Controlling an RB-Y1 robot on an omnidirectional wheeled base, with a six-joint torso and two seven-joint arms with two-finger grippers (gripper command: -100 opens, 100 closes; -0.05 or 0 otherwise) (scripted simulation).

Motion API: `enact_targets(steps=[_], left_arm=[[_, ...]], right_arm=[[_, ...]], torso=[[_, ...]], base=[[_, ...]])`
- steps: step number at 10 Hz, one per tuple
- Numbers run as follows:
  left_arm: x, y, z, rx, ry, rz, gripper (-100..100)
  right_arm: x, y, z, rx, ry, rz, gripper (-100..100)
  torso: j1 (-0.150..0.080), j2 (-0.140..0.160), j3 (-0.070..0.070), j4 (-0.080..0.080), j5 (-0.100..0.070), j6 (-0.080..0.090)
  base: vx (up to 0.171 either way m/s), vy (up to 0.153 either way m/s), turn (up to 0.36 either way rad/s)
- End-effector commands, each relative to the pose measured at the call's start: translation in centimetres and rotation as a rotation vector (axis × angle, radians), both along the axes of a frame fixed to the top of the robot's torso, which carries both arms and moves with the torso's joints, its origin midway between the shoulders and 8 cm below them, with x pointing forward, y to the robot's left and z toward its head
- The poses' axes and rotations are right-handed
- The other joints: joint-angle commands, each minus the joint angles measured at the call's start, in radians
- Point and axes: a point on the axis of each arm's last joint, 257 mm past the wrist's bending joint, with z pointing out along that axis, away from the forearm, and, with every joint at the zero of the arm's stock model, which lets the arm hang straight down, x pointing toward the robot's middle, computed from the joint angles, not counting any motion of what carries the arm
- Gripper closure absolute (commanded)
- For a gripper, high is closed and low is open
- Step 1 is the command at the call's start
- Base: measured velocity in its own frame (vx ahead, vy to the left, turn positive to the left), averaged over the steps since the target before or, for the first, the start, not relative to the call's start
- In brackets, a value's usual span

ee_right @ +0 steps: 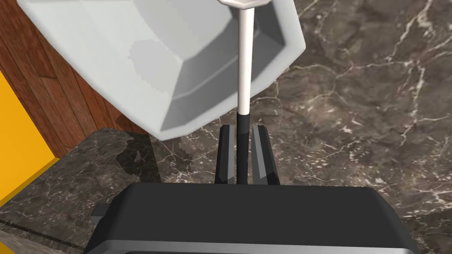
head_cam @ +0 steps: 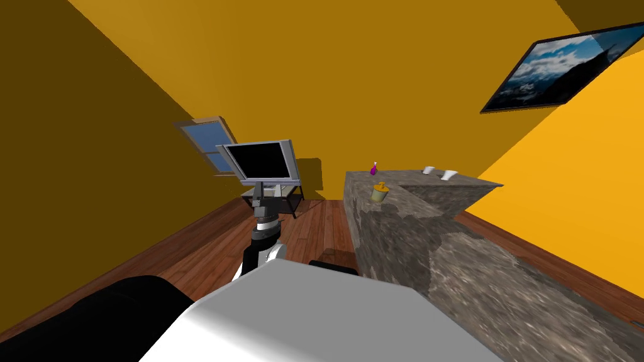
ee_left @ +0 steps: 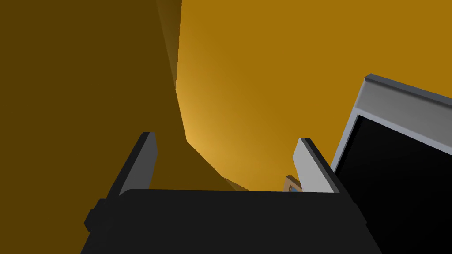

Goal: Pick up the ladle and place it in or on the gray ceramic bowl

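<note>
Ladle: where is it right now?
Right wrist view: the ladle is clamped by its dark handle end in the right gripper, white shaft over the light grey bowl on the marble counter.

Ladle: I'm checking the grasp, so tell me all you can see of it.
The ladle is a thin straight rod, mostly white, with a black end. The right gripper is shut on that black end, fingers pressing its sides. The rod reaches out across the rim of the light grey faceted bowl, which stands on the dark marbled counter. Its white scoop is cut off by the picture's edge, over the bowl's inside; whether it touches the bowl cannot be told.
</note>
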Motion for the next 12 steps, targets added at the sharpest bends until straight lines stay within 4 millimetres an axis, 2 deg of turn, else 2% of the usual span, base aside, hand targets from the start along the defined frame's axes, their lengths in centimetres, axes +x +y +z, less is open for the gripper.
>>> enact_targets(steps=[1, 2, 3, 4, 5, 6, 8, 9, 12], left_arm=[[0.0, 0.0, 0.0, 0.0, 0.0, 0.0, 0], [0.0, 0.0, 0.0, 0.0, 0.0, 0.0, 0], [0.0, 0.0, 0.0, 0.0, 0.0, 0.0, 0], [0.0, 0.0, 0.0, 0.0, 0.0, 0.0, 0], [0.0, 0.0, 0.0, 0.0, 0.0, 0.0, 0], [0.0, 0.0, 0.0, 0.0, 0.0, 0.0, 0], [0.0, 0.0, 0.0, 0.0, 0.0, 0.0, 0], [0.0, 0.0, 0.0, 0.0, 0.0, 0.0, 0], [0.0, 0.0, 0.0, 0.0, 0.0, 0.0, 0]], right_arm=[[-1.1, -0.3, 0.6, -0.016, 0.025, -0.013, 100], [-3.0, -1.2, 1.5, -0.045, 0.065, -0.036, 100], [-3.0, -1.2, 1.5, -0.045, 0.065, -0.036, 100], [-5.2, -2.3, 2.6, -0.08, 0.114, -0.062, 100], [-5.2, -2.3, 2.6, -0.08, 0.114, -0.062, 100], [-6.3, -2.8, 3.3, -0.097, 0.139, -0.074, 100], [-6.0, -2.7, 3.4, -0.097, 0.134, -0.072, 100], [-6.1, -2.8, 3.5, -0.098, 0.135, -0.073, -100], [-6.1, -2.8, 3.4, -0.098, 0.135, -0.073, -100]], torso=[[0.0, 0.0, 0.0, 0.0, 0.0, 0.0], [0.001, -0.001, 0.0, 0.0, 0.0, -0.001], [0.001, -0.002, -0.001, 0.0, 0.001, -0.001], [0.001, -0.002, -0.001, 0.0, 0.0, -0.001], [-0.001, -0.002, -0.001, -0.001, 0.001, -0.001], [-0.001, -0.002, -0.001, -0.001, 0.0, -0.001], [0.001, -0.003, -0.002, -0.001, 0.0, -0.001], [0.004, -0.004, -0.002, -0.001, 0.0, -0.001], [0.006, -0.004, -0.002, -0.001, 0.001, -0.001]], base=[[-0.013, -0.061, 0.042], [-0.005, -0.067, 0.113], [0.001, -0.066, 0.067], [-0.007, -0.105, 0.12], [-0.007, -0.1, 0.055], [0.009, -0.081, 0.049], [0.008, -0.037, 0.007], [0.0, -0.006, 0.0], [0.0, 0.0, 0.0]])
